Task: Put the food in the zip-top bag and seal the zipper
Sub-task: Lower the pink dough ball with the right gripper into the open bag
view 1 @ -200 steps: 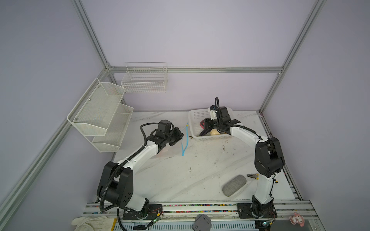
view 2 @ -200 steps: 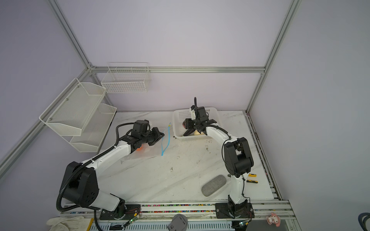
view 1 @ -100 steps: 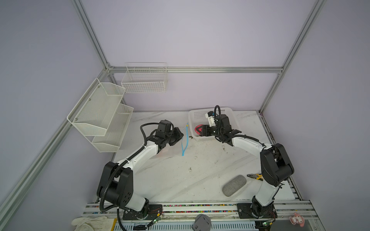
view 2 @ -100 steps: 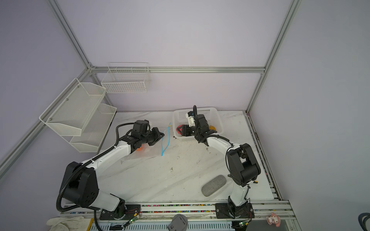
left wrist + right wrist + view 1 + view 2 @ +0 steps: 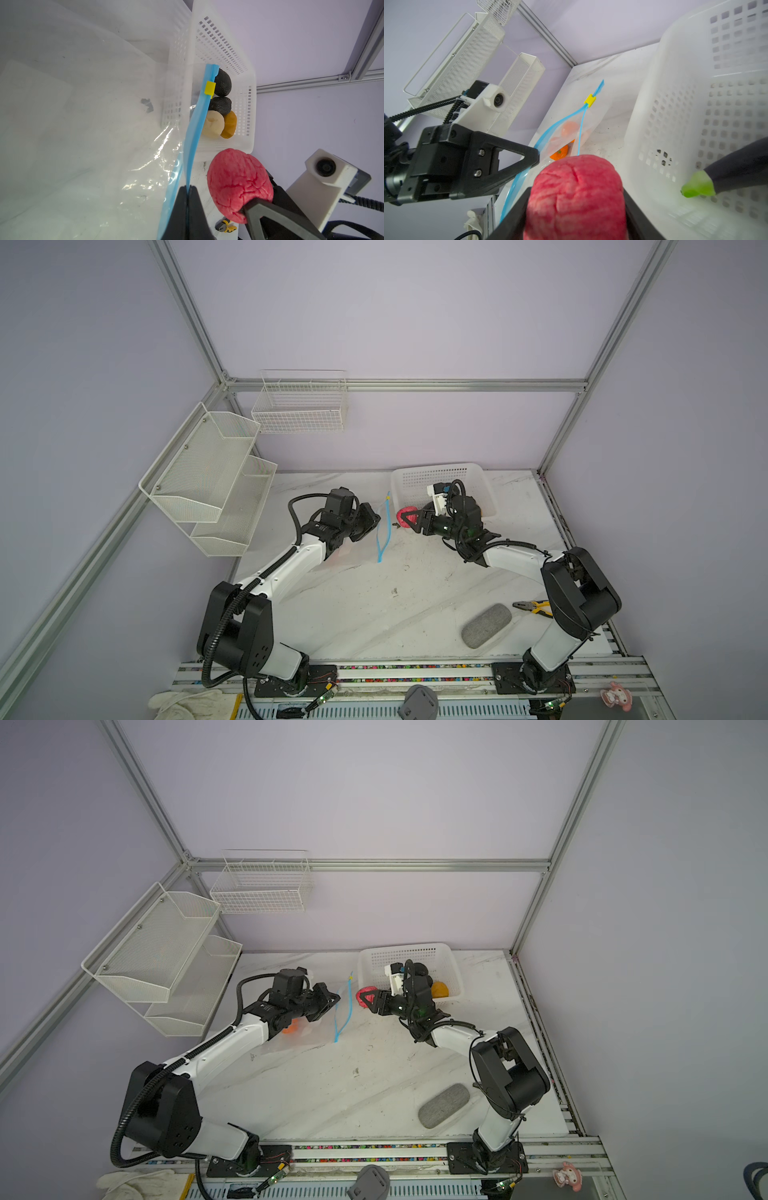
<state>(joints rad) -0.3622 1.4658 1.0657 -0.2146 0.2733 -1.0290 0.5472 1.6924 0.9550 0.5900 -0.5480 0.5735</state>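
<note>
Food sits in two containers and in one tool. On the left arm's side of the counter (image 5: 374,614) lies the zip-top bag (image 5: 307,1033), clear, with a bright orange piece (image 5: 560,154) inside near the mouth and a paler orange shape (image 5: 569,127) behind the film. The zipper (image 5: 554,126) is parted, its two blue strips meeting at the yellow tab (image 5: 589,100) and at the near end.

Just beside the bag's mouth, near the back wall, stands the white basket (image 5: 228,52). It holds two black pieces (image 5: 223,84), a cream piece (image 5: 214,126) and a yellow-brown piece (image 5: 229,124) packed against one another. The right wrist view also shows a dark piece with a green cap (image 5: 697,185) on the basket floor.

The left tool (image 5: 188,189) is pinched fully closed on one strip of the zipper and holds that strip up off the counter, while the other strip lies lower. The right tool (image 5: 577,207) is partly open, with its fingers clamped on either side of the pink piece (image 5: 239,185). That piece hangs above the counter between the basket and the bag's mouth, near the zipper but apart from it.

In both top views the right arm covers most of the basket's contents. The film blurs what lies deeper in the bag, so I cannot count the pieces there. The picture's edge cuts off the dark piece.
</note>
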